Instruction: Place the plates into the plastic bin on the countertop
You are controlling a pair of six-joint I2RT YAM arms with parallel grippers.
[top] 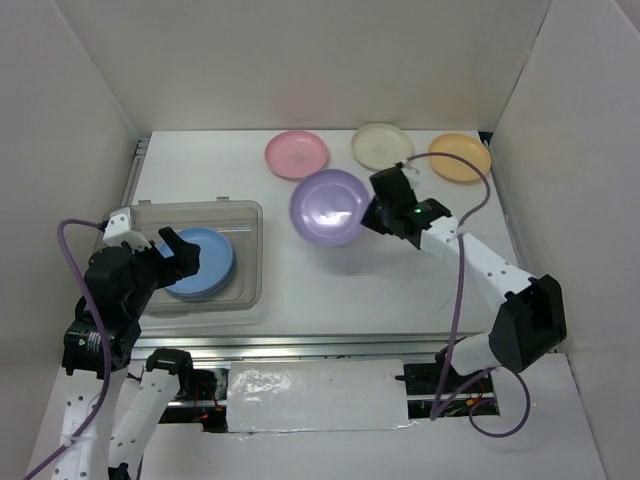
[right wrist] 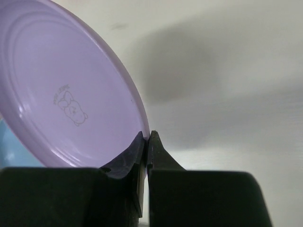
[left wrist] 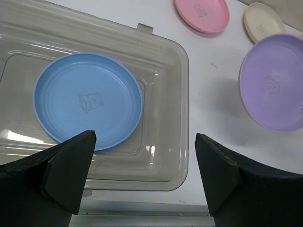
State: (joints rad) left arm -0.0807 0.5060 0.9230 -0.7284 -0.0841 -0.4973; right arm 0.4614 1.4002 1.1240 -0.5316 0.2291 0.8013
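The white tabletop (top: 400, 290) carries the clear plastic bin (top: 255, 215) on its left side, and three plates wait in a row along the far edge: pink (top: 297, 154), cream (top: 382, 145) and orange (top: 460, 157). A blue plate (top: 215, 265) already lies flat in the bin. The purple plate (top: 328, 207) is off the tabletop and tilted, throwing a shadow below it. It hangs between the bin and the far row, just beside the bin's right rim. The step in hand looks like the carry. The right hand (right wrist: 147, 137) is pinched tight on that plate's rim, its two fingers nearly meeting with only the plate's edge between them. The next move would call for swinging the plate left over the bin wall, levelling it above or beside the blue one, and lowering it before the fingers part. The left hand (left wrist: 144, 139) hovers over the bin's near edge, spread wide and holding nothing, and it may need to keep clear of that path. Each plate whose centre shows bears a small line-drawn bear figure. The tiny lettering above it is too small to read, and no brand or label shows on the bin.
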